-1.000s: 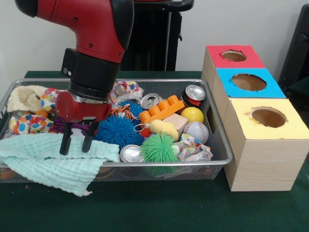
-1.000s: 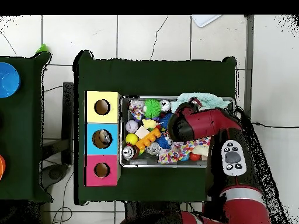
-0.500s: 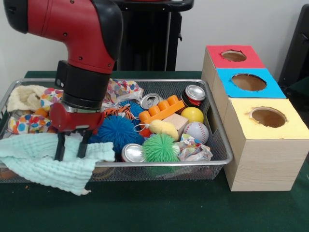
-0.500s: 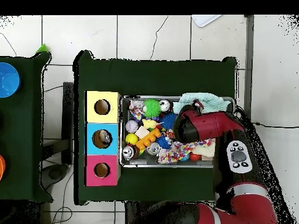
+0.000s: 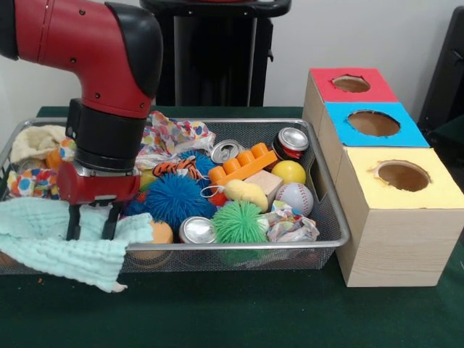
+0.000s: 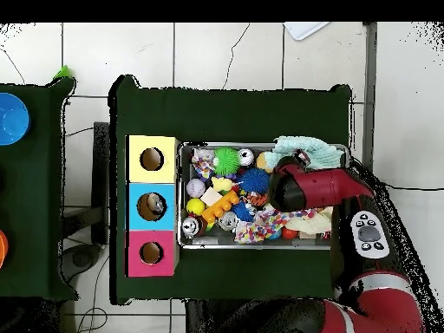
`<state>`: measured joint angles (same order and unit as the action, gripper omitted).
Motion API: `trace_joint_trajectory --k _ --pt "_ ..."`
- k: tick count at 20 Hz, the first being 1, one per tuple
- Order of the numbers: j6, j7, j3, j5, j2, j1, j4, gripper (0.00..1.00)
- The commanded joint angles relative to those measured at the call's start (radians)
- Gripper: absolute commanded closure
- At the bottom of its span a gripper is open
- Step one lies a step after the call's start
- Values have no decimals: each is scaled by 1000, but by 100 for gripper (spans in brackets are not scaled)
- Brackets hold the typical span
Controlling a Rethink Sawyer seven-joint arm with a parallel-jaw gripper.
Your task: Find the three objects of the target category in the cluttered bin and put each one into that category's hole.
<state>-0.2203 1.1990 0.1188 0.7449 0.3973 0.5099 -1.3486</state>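
Observation:
My gripper [image 5: 91,230] hangs at the left end of the wire bin [image 5: 333,217]. It is open, and both fingertips [image 5: 72,230] press into a mint-green cloth [image 5: 51,246] that drapes over the bin's front rim. Three drink cans show: one by the front rim [image 5: 198,230], one in the middle [image 5: 227,150] and a red one at the back right [image 5: 292,141]. A yellow ball [image 5: 288,172], a baseball [image 5: 295,197], a blue spiky ball [image 5: 174,199] and a green spiky ball [image 5: 239,221] lie among them. In the overhead view the cloth [image 6: 305,149] lies beside the arm.
Right of the bin stand three boxes with round holes: red top [image 5: 351,83], blue top [image 5: 373,123], yellow top [image 5: 402,175]. An orange brick [image 5: 243,165], a wooden block [image 5: 264,185], patterned cloths [image 5: 177,134] and a cream cloth [image 5: 32,141] crowd the bin.
The gripper has moved left along the bin with its fingers in the mint cloth. The cloth's right edge has slid left, uncovering an orange ball beside the front can.

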Motion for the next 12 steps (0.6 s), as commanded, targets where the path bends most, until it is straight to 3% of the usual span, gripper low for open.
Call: trace_joint_trajectory --k 1,12 --pt "1 -21 75 70 -66 57 3 100" --pt "-81 13 83 8 -3 58 -83 100"
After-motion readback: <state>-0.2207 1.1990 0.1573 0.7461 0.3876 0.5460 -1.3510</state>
